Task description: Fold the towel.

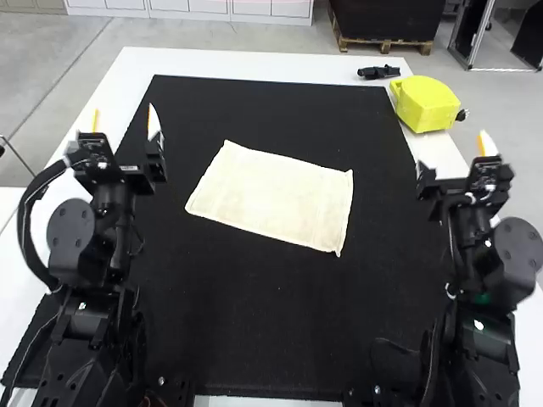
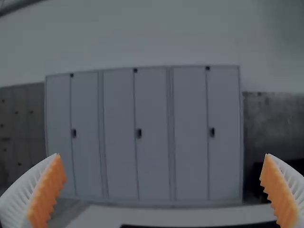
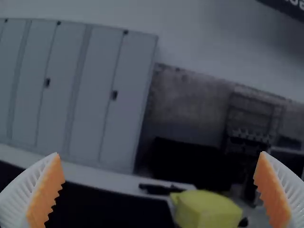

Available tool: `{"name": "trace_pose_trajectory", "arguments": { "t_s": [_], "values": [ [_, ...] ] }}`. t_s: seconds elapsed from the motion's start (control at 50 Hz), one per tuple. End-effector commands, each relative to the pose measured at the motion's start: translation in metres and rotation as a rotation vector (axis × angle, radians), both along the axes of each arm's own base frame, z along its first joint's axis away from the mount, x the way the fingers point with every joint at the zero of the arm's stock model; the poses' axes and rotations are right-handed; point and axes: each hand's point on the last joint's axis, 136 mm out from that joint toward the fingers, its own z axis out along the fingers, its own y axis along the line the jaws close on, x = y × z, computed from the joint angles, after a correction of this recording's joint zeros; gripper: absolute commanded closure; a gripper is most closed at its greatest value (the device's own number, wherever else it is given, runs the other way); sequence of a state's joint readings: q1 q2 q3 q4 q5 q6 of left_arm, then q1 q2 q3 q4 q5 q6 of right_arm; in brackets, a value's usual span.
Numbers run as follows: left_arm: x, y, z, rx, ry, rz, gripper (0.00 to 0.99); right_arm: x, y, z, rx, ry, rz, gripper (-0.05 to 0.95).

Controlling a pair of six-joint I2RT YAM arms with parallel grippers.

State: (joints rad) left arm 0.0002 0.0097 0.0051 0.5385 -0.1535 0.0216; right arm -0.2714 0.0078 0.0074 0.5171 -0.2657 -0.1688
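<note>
A cream towel (image 1: 273, 195) lies flat as a slightly turned rectangle on the black mat; whether it has any fold in it I cannot tell. My left gripper (image 1: 124, 123) is raised to the left of the towel, open, and my left gripper (image 2: 162, 159) has nothing between its orange pads in its wrist view. To the towel's right, my right gripper (image 1: 452, 157) is also raised and open; in its own wrist view the right gripper (image 3: 159, 156) has widely parted fingers. Neither one touches the towel.
The black mat (image 1: 271, 322) covers most of the white table (image 1: 254, 61). At the back right stand a yellow object (image 1: 424, 103) and a small black item (image 1: 378, 73), beyond the right gripper.
</note>
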Motion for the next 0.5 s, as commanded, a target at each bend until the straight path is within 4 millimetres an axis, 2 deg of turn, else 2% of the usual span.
{"name": "trace_pose_trajectory", "arguments": {
  "t_s": [0.0,0.08,0.16,0.2,0.26,0.36,0.42,0.48],
  "values": [
    [-0.006,0.007,0.005,0.084,-0.009,0.100,0.034,-0.006,-0.003,0.011,0.023,-0.033,0.003,-0.02],
    [-0.005,0.003,0.005,0.102,-0.011,0.082,0.034,-0.011,-0.007,0.019,-0.049,-0.083,-0.051,-0.02],
    [-0.004,-0.020,0.008,0.202,-0.019,-0.011,0.034,-0.017,-0.010,0.027,-0.123,-0.128,-0.102,-0.02],
    [0.000,-0.028,0.002,0.265,0.005,-0.031,0.034,-0.017,-0.004,0.026,-0.179,-0.127,-0.093,-0.02],
    [0.001,-0.031,-0.001,0.300,0.018,-0.038,0.034,-0.021,-0.002,0.032,-0.215,-0.156,-0.100,-0.02],
    [-0.006,-0.033,0.010,0.297,-0.037,-0.040,0.034,-0.042,0.004,0.060,-0.131,-0.292,-0.035,-0.02],
    [-0.011,-0.033,0.018,0.270,-0.078,-0.051,0.034,-0.044,0.006,0.062,-0.105,-0.302,-0.007,-0.02],
    [-0.010,-0.032,0.016,0.227,-0.071,-0.079,0.034,-0.041,0.008,0.059,-0.095,-0.281,0.014,-0.02]
  ]
}}
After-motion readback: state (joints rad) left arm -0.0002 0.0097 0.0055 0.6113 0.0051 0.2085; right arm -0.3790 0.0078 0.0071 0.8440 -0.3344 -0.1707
